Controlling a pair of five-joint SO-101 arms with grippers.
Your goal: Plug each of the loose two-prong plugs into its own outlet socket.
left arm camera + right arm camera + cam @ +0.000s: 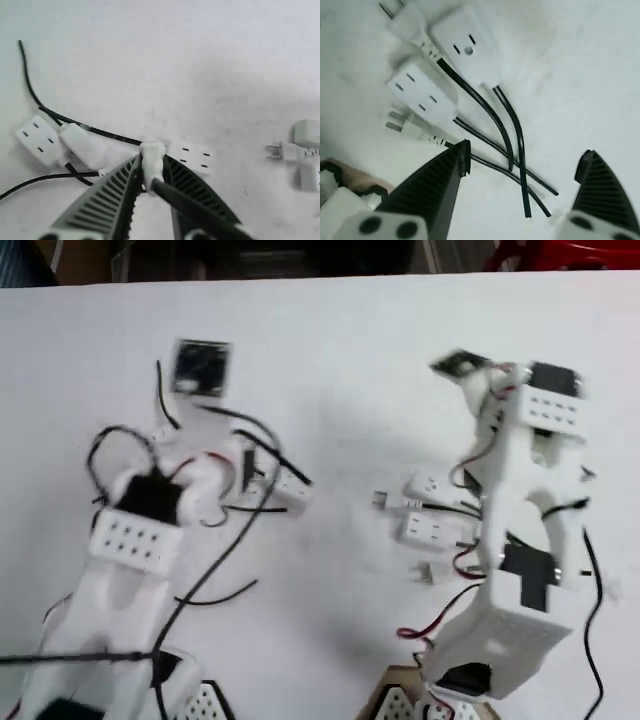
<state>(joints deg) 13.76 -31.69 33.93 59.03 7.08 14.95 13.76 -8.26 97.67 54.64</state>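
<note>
Plug (152, 154) pinched in left gripper (152, 167), seemingly touching a socket (194, 156). Right gripper (526, 150) spread wide above cords (521, 160); second plug (412, 129) lies nearby, unplugged.

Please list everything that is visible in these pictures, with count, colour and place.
table: one, white.
sockets: four, white; two near each claw.
loose plugs: two, white, beside the right-side sockets.
held plug: one, white, gripped beside a socket.
white block: one, with black cord, against a left-side socket; perhaps a plug.
cords: several, black, across the table.
black square: one, toward the far edge, left side.
left claw: one, dark grey, shut on the held plug.
right claw: one, dark grey, open, over the cords.
arms: two, white.
</note>
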